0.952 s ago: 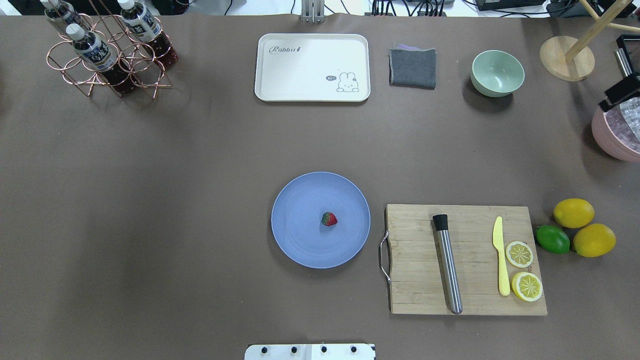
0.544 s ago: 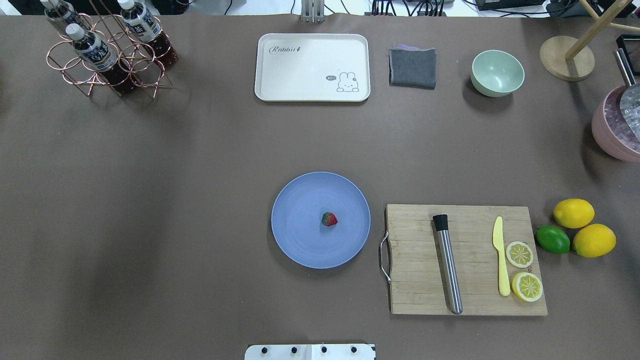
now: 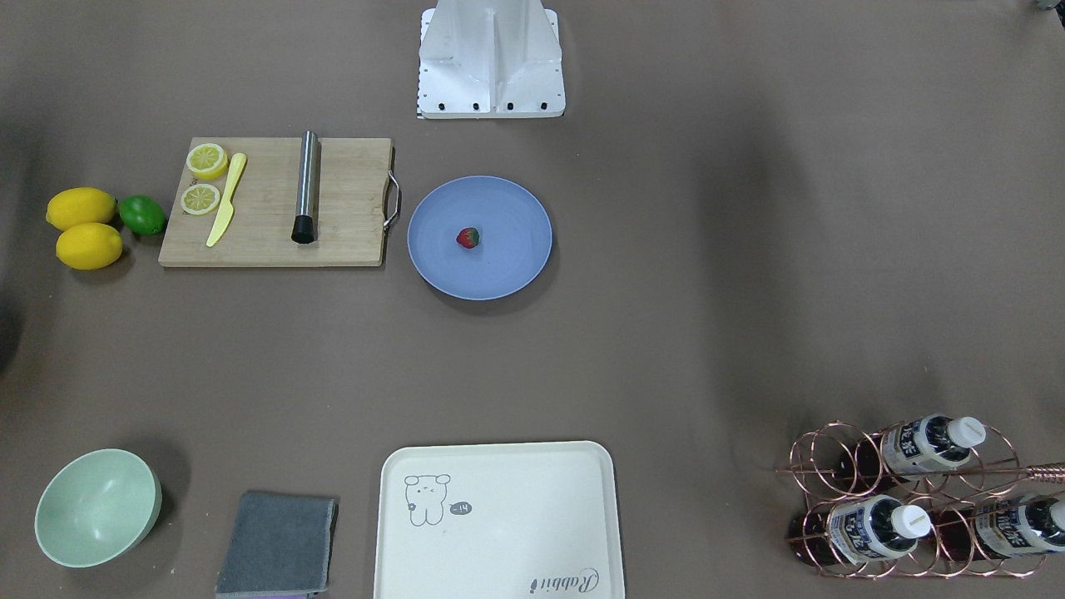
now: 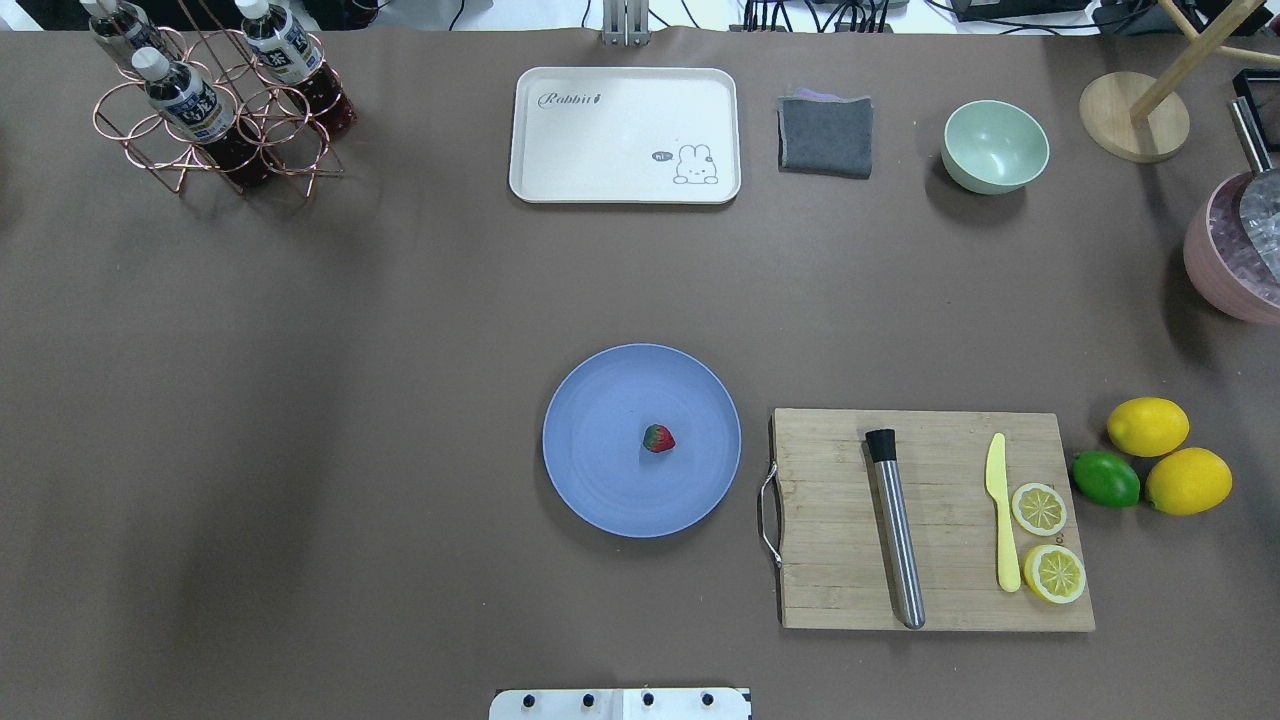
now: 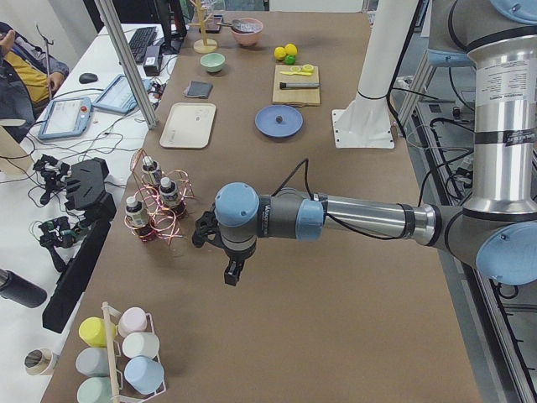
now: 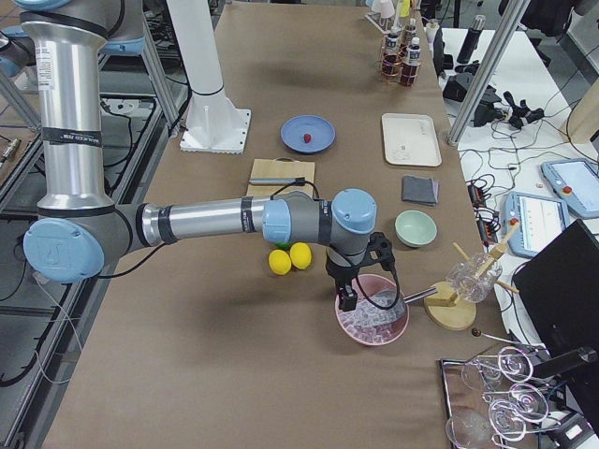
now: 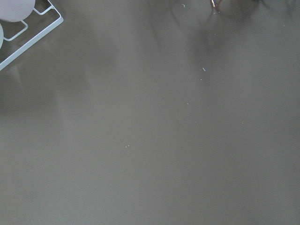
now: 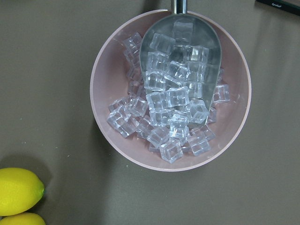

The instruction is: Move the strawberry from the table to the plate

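The strawberry point(image 4: 658, 438) point(image 3: 468, 238) lies near the middle of the blue-lavender plate point(image 4: 600, 490) point(image 3: 507, 266), red with a green cap, and nothing touches it. Both also show small in the side views: strawberry point(image 6: 306, 137), plate point(image 5: 289, 126). My left gripper point(image 5: 232, 273) hangs over bare table point(image 4: 300, 400) far off at the left end, by the bottle rack. My right gripper point(image 6: 347, 297) hovers over a pink ice bowl at the right end. I cannot tell whether either is open or shut. Neither wrist view shows fingers.
Right of the plate lies a wooden board point(image 4: 830, 560) with a steel muddler point(image 4: 896, 530), yellow knife point(image 4: 1000, 520) and lemon slices. Lemons and a lime point(image 4: 1105, 478) sit beyond. At the back are a cream tray point(image 4: 600, 140), grey cloth point(image 4: 826, 135), mint bowl point(image 4: 994, 146) and bottle rack point(image 4: 215, 110). Pink ice bowl point(image 8: 112, 70).
A black part of my right gripper at the overhead view's right edge has left that view. The strawberry and plate have not moved.
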Controlling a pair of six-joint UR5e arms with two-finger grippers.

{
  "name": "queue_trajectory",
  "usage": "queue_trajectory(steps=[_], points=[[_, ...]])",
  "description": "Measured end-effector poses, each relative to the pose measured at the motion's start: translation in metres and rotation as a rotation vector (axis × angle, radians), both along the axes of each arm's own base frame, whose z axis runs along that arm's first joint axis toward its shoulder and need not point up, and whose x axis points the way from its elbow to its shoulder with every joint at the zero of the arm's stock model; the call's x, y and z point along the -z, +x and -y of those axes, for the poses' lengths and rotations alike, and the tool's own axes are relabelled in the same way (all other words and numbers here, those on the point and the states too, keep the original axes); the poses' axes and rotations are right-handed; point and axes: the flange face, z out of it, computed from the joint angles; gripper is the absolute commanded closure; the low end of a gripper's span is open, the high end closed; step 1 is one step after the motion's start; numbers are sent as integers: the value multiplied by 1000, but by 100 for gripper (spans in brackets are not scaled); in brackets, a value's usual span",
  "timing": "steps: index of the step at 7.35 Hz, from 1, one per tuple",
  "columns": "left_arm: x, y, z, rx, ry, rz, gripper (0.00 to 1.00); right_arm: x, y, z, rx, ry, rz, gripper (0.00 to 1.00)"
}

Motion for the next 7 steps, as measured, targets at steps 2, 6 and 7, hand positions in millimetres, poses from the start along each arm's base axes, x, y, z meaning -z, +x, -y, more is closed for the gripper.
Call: queue_trajectory(steps=[2,6,7], points=[[1,0,-4,13,-10,3,2,2,0,0,-2,2,4,0],[-1,1,-4,10,-11,23,3,6,-1,1,-2,8,13,0],[-1,1,-4,10,-10,29,2,6,-1,1,-2,8,18,0]])
